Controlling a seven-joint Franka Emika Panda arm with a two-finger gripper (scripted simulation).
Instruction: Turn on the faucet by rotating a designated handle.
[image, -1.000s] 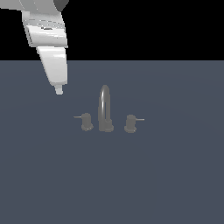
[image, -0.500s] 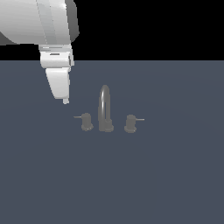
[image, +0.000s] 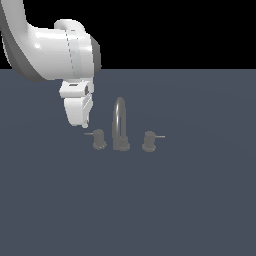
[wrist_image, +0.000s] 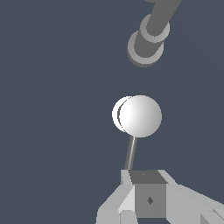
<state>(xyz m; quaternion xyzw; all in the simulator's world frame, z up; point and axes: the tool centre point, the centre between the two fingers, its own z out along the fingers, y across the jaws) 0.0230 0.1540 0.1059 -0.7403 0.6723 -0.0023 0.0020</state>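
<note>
Handle: the handle (image: 99, 139) is the knob on the exterior view's left of the spout (image: 119, 122), standing on the table (image: 190, 200); its thin lever (image: 88, 133) points away from the spout, toward the exterior view's left.
Handle appearance: short dull-grey cylinder, well below the spout's height; in the wrist view it shows as a pale round cap (wrist_image: 140, 116) with the lever (wrist_image: 130, 153) running out from under it as a dark rod.
Faucet: the faucet (image: 120, 125) has a tall narrow arch on a round base; a twin knob (image: 149, 141) stands on the other side, its lever pointing to the exterior view's right.
Claw position: the claw (image: 85, 123) hangs just above the free end of the lever, apparently not touching it; contact cannot be confirmed.
Claw state: fingers appear drawn together into one narrow tip, holding nothing; the exact gap cannot be read.
Step in hand (judgement): lowering to the lever's end to push it round.
Advice: come down beside the rod near its tip, not onto it, then sweep sideways in an arc about the knob's axis; stay low enough not to slip over the thin rod.
Risk: the rod is slender; an off-line push may slide off.
</note>
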